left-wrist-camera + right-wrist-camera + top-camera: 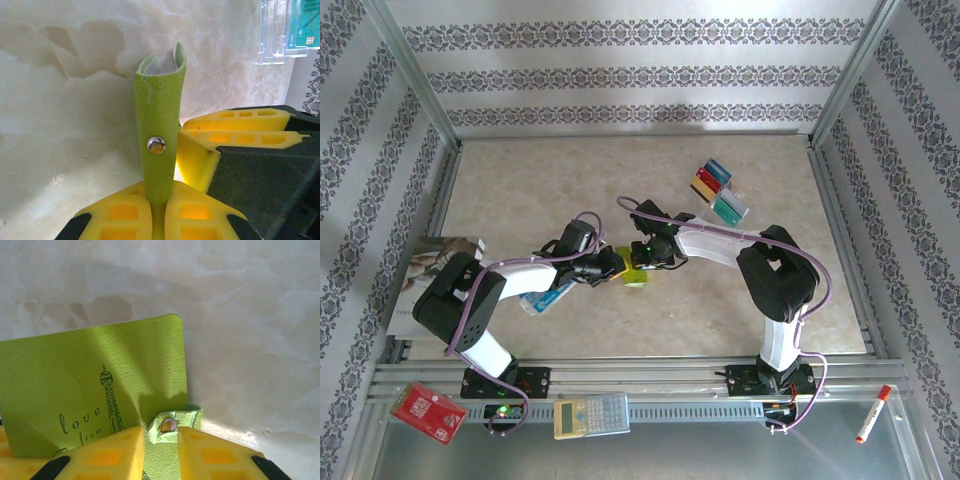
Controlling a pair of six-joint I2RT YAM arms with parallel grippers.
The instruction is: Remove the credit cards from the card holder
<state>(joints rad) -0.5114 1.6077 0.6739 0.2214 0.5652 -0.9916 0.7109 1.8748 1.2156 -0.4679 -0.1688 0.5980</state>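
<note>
The lime-green card holder (635,274) is held off the table between my two grippers at the centre. My left gripper (159,194) is shut on its lower edge, so it stands edge-on with a metal snap (156,145) facing the camera. Pale edges of credit cards (162,62) show inside its top. In the right wrist view its printed face (90,385) stands upright. My right gripper (161,434) has the crumpled snap strap (172,424) between its open fingers. Several coloured cards (718,190) sit in a clear stand at the back right.
A blue-and-white packet (548,297) lies under the left arm, with a magazine (435,265) at the left edge. On the front rail are a red board (428,412), a calculator (590,415) and a marker (873,413). The clear stand (275,35) is beyond the wallet.
</note>
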